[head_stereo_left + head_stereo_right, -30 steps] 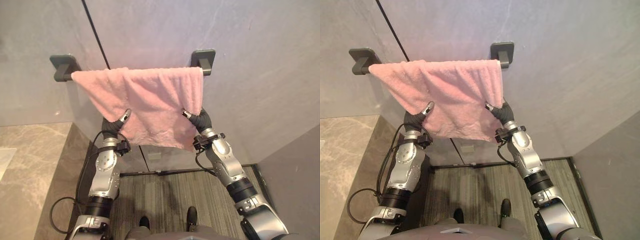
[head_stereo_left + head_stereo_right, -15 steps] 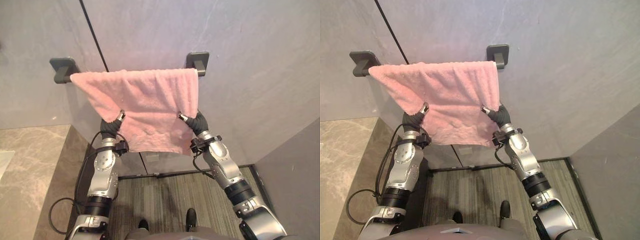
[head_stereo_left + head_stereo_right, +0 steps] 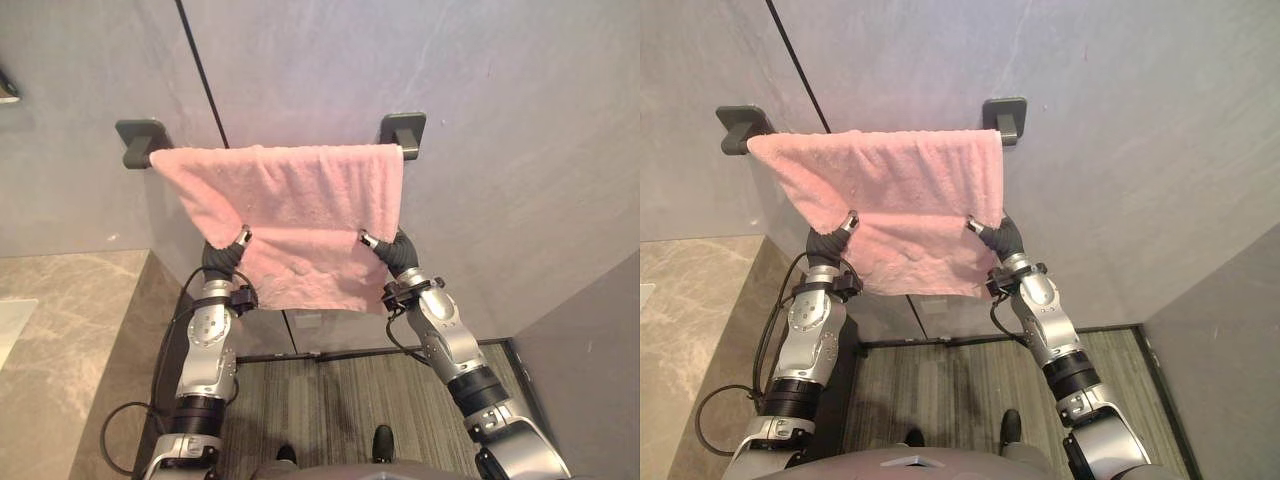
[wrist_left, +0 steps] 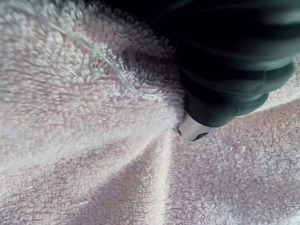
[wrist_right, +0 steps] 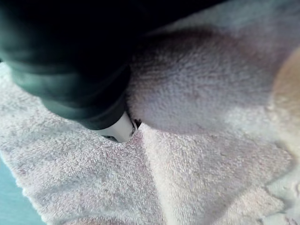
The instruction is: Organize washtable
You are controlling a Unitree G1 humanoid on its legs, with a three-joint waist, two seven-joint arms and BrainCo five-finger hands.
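Hanging step, seemingly: pink towel drapes over the wall rail at centre frame. The left hand and right hand are buried in it (finger state unreadable). Next, probably, slip both out without dragging it.

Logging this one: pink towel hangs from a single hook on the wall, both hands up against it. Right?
Not a single hook. The pink towel is draped between two dark wall brackets, as the left eye view shows. The left hand and the right hand are both up against it.
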